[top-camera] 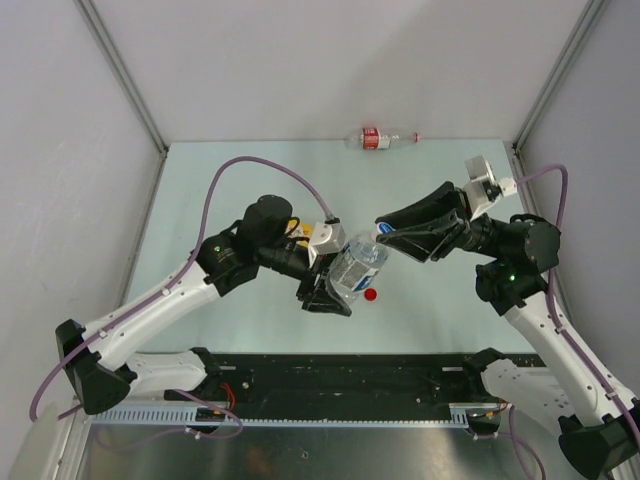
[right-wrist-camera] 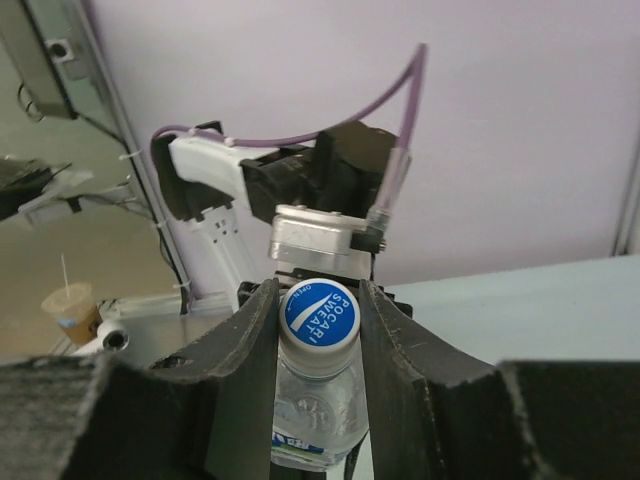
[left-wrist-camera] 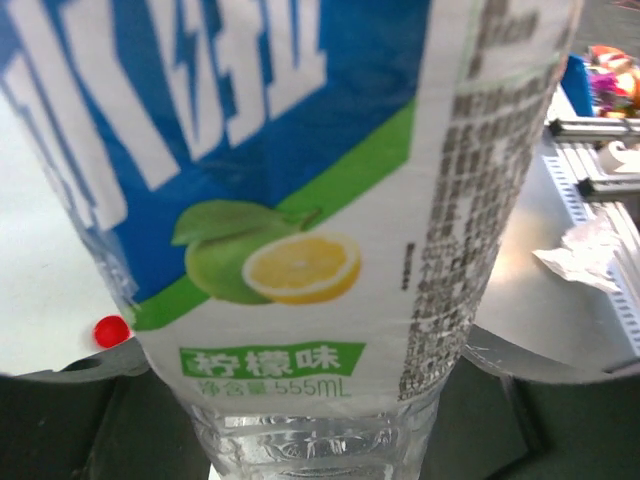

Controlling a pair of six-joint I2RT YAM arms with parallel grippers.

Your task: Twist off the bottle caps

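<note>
My left gripper [top-camera: 338, 286] is shut on the short clear bottle [top-camera: 357, 266] and holds it tilted above the table's middle. In the left wrist view its blue, white and green label [left-wrist-camera: 300, 200] fills the frame. My right gripper [top-camera: 386, 233] is shut on the bottle's blue cap [right-wrist-camera: 318, 313], with a black finger [right-wrist-camera: 395, 350] pressed against each side. A loose red cap [top-camera: 371, 295] lies on the table just below the bottle, and it also shows in the left wrist view [left-wrist-camera: 110, 331]. The slim clear bottle with a red label [top-camera: 378, 138] lies on its side at the table's far edge. The yellow bottle is partly hidden behind my left gripper, and the yellow cap is out of view.
Grey walls close in the table on the left, back and right. A black strip and a metal rail [top-camera: 300, 412] run along the near edge. A paper cup [right-wrist-camera: 68, 305] and crumpled paper [left-wrist-camera: 585, 255] lie off the table.
</note>
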